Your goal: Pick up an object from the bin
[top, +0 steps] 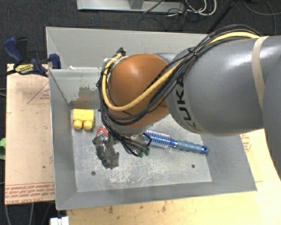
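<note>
The end effector (107,154) sits low at the bin's (154,172) lower left, likely set for a grasp, between a yellow block (83,118) and a blue brush (175,143); neither is held. Clenched or released: cannot tell.

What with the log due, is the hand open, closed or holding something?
Hand: cannot be told; it is down in the bin near a blue-handled brush.

Claw (107,157) downward (orange-capped wrist (136,88))
</note>
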